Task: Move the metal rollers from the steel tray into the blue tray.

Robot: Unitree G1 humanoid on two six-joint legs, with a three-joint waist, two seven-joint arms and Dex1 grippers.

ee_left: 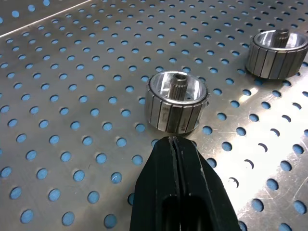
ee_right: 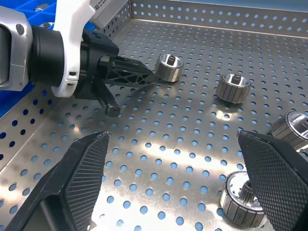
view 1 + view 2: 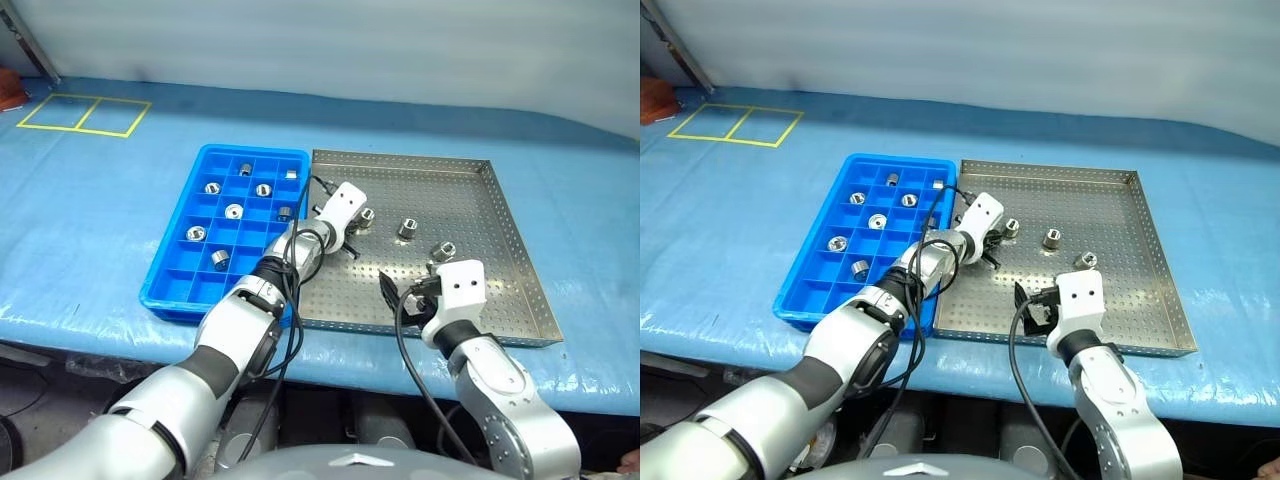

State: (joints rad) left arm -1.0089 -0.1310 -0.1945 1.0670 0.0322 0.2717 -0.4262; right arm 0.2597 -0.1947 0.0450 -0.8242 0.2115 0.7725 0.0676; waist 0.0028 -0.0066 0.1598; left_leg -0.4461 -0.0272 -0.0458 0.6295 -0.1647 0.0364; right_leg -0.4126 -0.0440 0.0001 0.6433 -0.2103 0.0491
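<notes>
Right gripper (image 2: 173, 183) of mine hung spread wide over the near part of the steel tray (image 3: 520, 270), holding nothing, with two metal rollers (image 2: 243, 204) just ahead of it. Farther in, my left gripper (image 1: 175, 140) was pinched shut with its tips against the near side of another roller (image 1: 177, 101); it seemed to have missed it. At the left, the blue tray (image 3: 175, 290) held several rollers in separate compartments.

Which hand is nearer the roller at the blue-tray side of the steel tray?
Left. The left hand has its shut tips right at that roller, not gripping it. The right hand hangs open farther back, over the steel tray's near part.
</notes>
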